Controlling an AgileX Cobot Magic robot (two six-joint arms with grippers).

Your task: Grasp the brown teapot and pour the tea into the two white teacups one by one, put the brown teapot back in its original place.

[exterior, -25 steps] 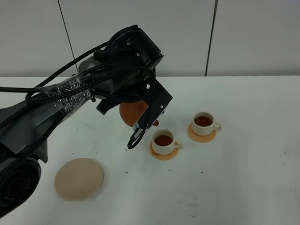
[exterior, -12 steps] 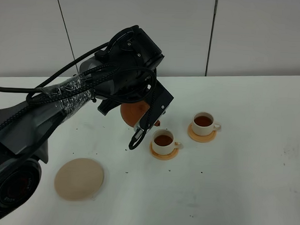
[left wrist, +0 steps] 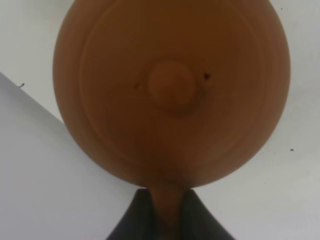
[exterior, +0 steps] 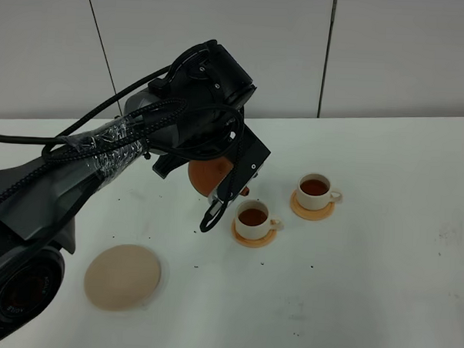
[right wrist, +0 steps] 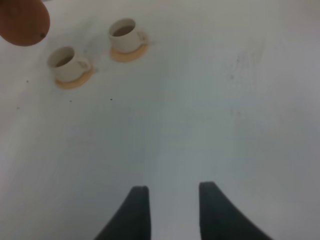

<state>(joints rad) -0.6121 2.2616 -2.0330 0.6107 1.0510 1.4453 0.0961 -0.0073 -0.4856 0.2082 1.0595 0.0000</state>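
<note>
The brown teapot hangs above the table just left of the nearer white teacup, lifted by my left gripper. In the left wrist view the teapot fills the frame lid-on, and my left gripper is shut on its loop handle. Both teacups, the nearer one and the farther one, hold dark tea and stand on orange coasters. The beige disc of the original place lies bare at the front left. My right gripper stands open over bare table, well away from the cups.
The left arm's black body and cables stretch from the left edge over the table. A grey wall runs behind the white table.
The left arm with the teapot has edged very slightly to the right. Cups and right gripper have not moved.
</note>
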